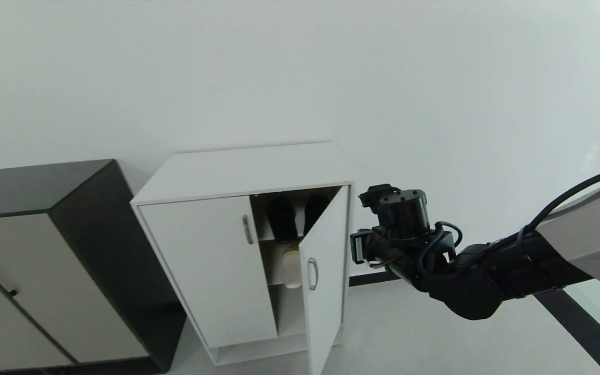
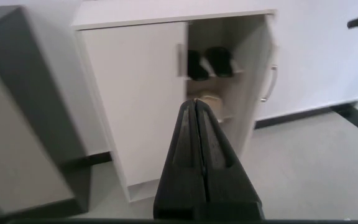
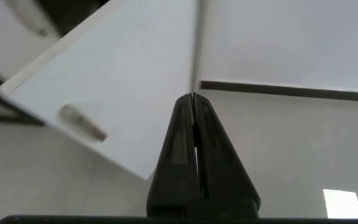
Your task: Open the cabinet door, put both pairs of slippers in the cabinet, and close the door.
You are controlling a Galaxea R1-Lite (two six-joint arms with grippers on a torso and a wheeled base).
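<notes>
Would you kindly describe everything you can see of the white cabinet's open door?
The open door is a flat, smooth white panel that looks like laminated board, with a curved metal handle near its free edge. It hangs upright on the right side of the cabinet, standing partly ajar. The right gripper, shut, sits close to its outer face; whether they touch cannot be told.

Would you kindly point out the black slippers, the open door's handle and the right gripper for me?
black slippers [image 1: 282, 221]: head view, middle of the left slipper.
open door's handle [image 1: 312, 273]: head view, middle of the bar.
right gripper [image 3: 193, 99]: right wrist view, midway between its fingertips.
</notes>
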